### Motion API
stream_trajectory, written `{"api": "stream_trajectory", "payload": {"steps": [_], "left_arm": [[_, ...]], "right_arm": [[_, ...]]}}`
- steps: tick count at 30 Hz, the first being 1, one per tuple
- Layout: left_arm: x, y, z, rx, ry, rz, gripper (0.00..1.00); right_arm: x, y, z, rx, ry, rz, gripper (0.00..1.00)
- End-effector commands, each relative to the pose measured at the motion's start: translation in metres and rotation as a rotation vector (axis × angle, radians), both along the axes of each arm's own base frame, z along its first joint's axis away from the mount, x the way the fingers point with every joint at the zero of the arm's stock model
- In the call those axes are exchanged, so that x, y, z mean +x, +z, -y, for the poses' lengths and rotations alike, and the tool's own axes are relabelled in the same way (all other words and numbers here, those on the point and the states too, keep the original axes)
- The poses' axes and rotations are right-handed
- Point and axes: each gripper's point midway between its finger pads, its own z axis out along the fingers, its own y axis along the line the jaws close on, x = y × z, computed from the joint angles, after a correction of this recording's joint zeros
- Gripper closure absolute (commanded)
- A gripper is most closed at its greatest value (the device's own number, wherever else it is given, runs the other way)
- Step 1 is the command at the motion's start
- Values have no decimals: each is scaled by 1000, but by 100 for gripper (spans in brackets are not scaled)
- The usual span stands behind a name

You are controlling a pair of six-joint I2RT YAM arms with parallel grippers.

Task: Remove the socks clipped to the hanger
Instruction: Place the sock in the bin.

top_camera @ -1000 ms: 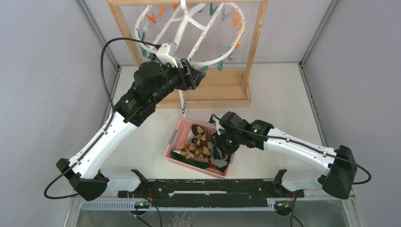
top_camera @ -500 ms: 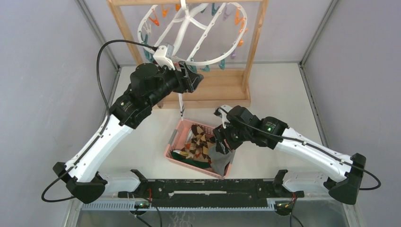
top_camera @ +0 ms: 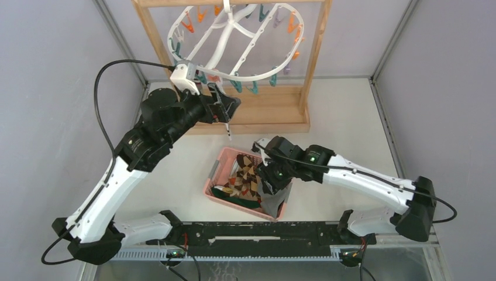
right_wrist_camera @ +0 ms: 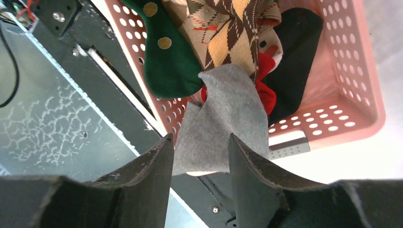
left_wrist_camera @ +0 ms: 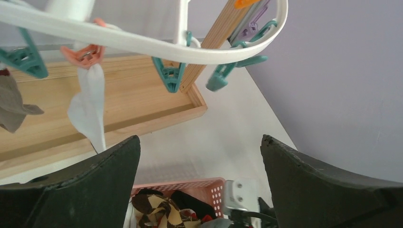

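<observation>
Hanging: the hanger (left_wrist_camera: 142, 46) is on a wooden frame (top_camera: 319, 52), beyond the basket (top_camera: 213, 172) and higher. The oval's long axis runs left to right, and its near rim tips lower.
Clipped socks: a white sock (left_wrist_camera: 88, 111) hangs under a pink clip (left_wrist_camera: 85, 52) beyond the basket's far rim, long axis vertical, narrow end down. A brownish sock (left_wrist_camera: 9, 104) hangs under a teal clip (left_wrist_camera: 23, 59), further left of the basket.
Left end effector (top_camera: 227, 108): spread wide with nothing between the fingers. It sits beyond the basket's far rim and higher, with the white sock just beside one finger.
Right end effector (right_wrist_camera: 200, 137): fingers part open, holding nothing, over the grey sock (right_wrist_camera: 228, 109), above the basket's near right corner.
Grey sock's lie: loose on the basket's contents and rim, below the fingers. One end drapes over the basket's near right rim, touching the socks inside.
Basket contents: argyle sock (right_wrist_camera: 233, 33), green sock (right_wrist_camera: 166, 61), red sock (right_wrist_camera: 263, 80) and black sock (right_wrist_camera: 294, 52), heaped and overlapping.
Counter (top_camera: 351, 117): carries the basket, with the frame's base beyond it.
</observation>
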Motion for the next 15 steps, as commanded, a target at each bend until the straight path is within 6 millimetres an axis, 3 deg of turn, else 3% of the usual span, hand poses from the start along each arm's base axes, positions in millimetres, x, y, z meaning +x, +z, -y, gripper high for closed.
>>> {"api": "stream_trajectory", "payload": {"steps": [1, 10, 15], "left_arm": [[-9, -2, -25, -8, 78, -15, 0], [-29, -11, -47, -28, 116, -40, 0], [-34, -10, -54, -33, 126, -42, 0]], "right_arm": [[13, -10, -21, -15, 43, 36, 46], [42, -88, -47, -142, 79, 0, 44], [27, -122, -50, -175, 117, -61, 44]]}}
